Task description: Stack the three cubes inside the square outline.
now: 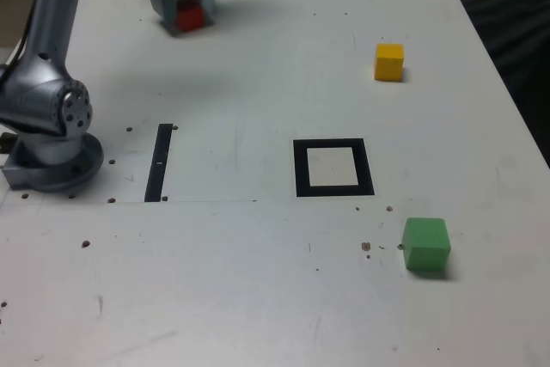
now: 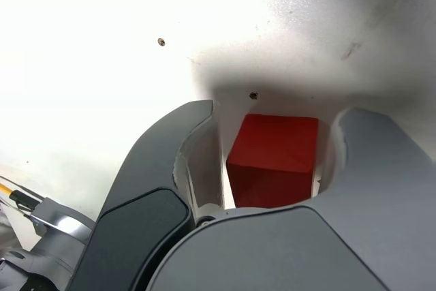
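You are on the pickup of the red cube (image 1: 189, 17), which sits far back on the white table (image 1: 258, 298) toward the exterior view's left. Let the jaws settle squarely on two opposite faces before you raise the arm; a grip on the corners would likely let the block twist. Then lift straight up, high enough to clear the tabletop, before you swing toward the square outline (image 1: 333, 168), which lies near the middle, well apart from the red cube and to the right of the thin black strip (image 1: 158, 162).

The gripper (image 2: 269, 161) is down around the red cube (image 2: 274, 160), one jaw on each side. In the wrist view the jaws stand narrow, just beside the cube's faces; a thin pale gap shows on at least one side, so you cannot yet tell that the grip is firm. The cube rests on the table.

Further right, the yellow cube (image 1: 389, 62) waits at the far side and the green cube (image 1: 426, 246) at the near side, both outside the outline, which holds nothing.
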Robot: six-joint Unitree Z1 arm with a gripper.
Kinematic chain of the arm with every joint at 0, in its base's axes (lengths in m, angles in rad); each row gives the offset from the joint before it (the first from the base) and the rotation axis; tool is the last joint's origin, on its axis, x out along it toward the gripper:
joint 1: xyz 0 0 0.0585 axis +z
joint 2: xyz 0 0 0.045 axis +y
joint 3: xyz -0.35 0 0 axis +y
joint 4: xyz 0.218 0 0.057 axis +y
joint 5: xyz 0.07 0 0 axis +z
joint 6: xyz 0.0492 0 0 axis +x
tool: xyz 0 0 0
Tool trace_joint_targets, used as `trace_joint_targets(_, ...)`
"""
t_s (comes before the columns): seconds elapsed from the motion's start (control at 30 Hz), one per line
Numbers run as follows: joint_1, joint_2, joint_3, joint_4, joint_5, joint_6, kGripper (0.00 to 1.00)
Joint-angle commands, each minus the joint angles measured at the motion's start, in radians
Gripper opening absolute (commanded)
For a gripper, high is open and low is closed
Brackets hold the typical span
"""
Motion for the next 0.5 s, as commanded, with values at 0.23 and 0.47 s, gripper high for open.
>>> trace_joint_targets(0.23,-0.002,0.003,-0.002,0.002,-0.001,0.001,0.27)
trace_joint_targets(0.47,-0.009,-0.01,-0.002,-0.001,0.006,0.002,0.27)
